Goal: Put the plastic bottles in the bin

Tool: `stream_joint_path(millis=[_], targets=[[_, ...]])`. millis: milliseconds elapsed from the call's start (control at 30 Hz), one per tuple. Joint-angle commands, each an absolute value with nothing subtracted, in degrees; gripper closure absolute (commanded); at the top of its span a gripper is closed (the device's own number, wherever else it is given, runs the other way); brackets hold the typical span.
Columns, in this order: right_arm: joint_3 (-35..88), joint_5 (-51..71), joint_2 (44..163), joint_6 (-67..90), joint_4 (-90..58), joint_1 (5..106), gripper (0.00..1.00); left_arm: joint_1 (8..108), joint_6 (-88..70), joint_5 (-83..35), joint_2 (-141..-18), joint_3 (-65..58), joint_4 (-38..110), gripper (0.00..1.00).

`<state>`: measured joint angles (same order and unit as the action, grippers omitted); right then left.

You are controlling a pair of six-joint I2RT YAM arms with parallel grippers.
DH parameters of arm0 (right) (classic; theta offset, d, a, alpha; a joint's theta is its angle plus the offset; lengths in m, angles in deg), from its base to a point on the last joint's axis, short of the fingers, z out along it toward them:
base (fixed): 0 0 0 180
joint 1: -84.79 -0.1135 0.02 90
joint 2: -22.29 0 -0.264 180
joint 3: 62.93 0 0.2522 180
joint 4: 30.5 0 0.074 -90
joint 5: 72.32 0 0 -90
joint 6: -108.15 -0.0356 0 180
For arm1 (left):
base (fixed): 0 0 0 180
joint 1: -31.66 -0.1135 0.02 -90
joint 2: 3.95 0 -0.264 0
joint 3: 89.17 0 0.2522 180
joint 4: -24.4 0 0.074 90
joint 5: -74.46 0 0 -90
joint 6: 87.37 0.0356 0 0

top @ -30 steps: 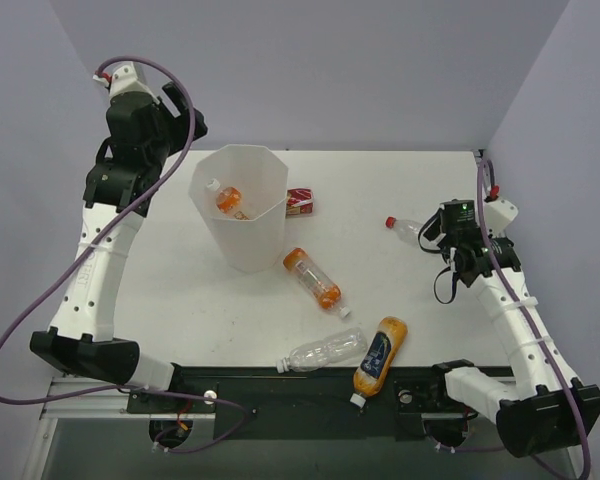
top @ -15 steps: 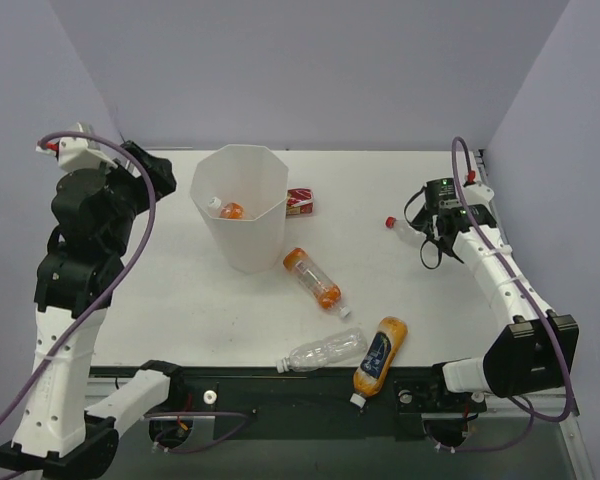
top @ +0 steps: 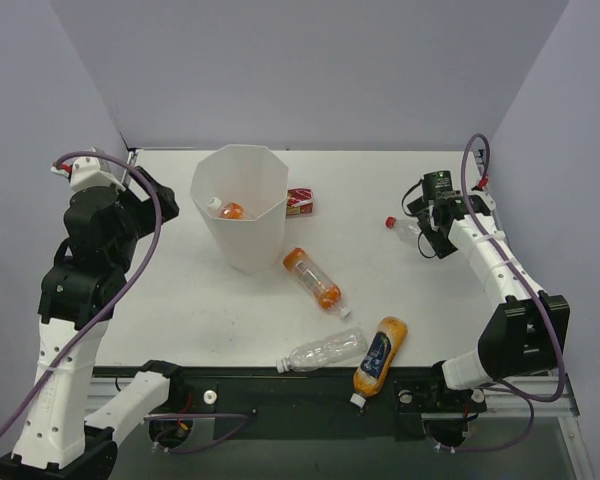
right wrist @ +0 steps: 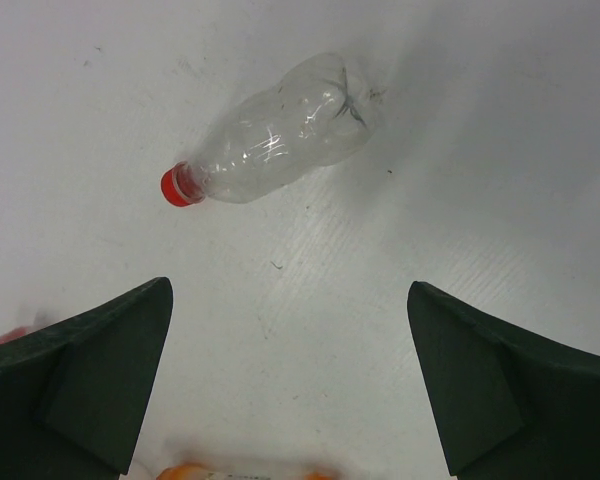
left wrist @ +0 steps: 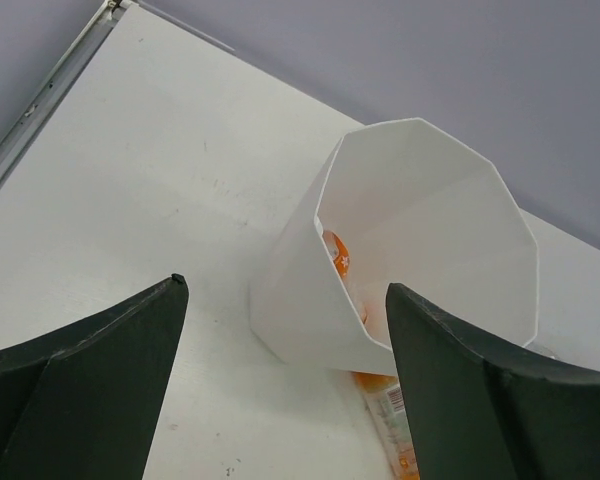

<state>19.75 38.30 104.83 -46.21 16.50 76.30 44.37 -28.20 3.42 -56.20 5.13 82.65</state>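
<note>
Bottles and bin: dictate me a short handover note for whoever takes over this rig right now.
Left gripper: open, empty, held up to the left of the bin.
Right gripper: open, empty, above the red-capped clear bottle, which lies on the table.
Done: one orange-filled bottle in the bin.
Left: four bottles on the table: the red-capped one, an orange-filled bottle on its side just right of the bin, a clear white-capped bottle and the orange blue-labelled bottle by the near edge.
The red box beside the bin is not a bottle.
</note>
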Motion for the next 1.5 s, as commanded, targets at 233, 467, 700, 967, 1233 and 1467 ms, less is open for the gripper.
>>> stream_joint_path(millis=[233, 467, 700, 967, 1233, 1467], targets=[[21.1, 38.7, 105.1, -56.1, 18.1, 77.0, 0.03, 44.4, -28.3, 4.3, -53.0, 4.2, 82.0, 0.08], [21.2, 35.4, 108.3, -61.3, 18.2, 77.1, 0.03, 44.4, -28.7, 4.2, -51.9, 3.4, 81.9, 0.08], [20.6, 37.6, 110.4, -63.9, 17.3, 78.1, 0.04, 44.5, -28.2, 4.7, -51.5, 3.2, 82.6, 0.08], [23.2, 36.9, 117.6, -63.7, 16.1, 81.0, 0.04, 44.5, -28.0, 5.2, -51.1, 2.8, 81.9, 0.08], [30.7, 31.8, 129.0, -61.5, 12.4, 82.0, 0.04, 44.4, -27.3, 5.6, -51.2, 3.6, 82.6, 0.08], [33.5, 32.9, 134.2, -61.2, 11.6, 82.9, 0.04, 44.4, -26.4, 7.0, -50.7, 4.6, 83.9, 0.08]])
